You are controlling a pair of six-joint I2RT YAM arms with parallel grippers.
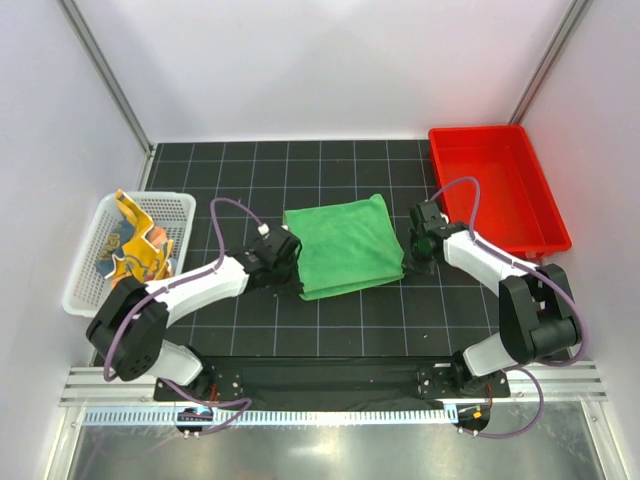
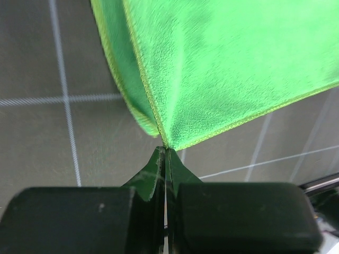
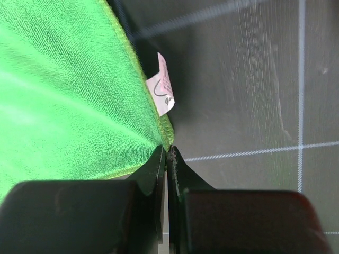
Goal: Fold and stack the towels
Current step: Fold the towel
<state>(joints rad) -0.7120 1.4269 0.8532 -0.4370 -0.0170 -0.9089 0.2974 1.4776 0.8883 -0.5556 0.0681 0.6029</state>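
The top view looks steeply down from behind; both wrist views press close, all sharing the green towel (image 1: 345, 245).

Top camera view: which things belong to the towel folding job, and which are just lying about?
Job: green towel, pinched by left gripper and right gripper.
Lying about: red bin; yellow-orange towel in the white basket.

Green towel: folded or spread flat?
Folded: the green towel shows doubled layers along its left edge, in the top and left wrist views.
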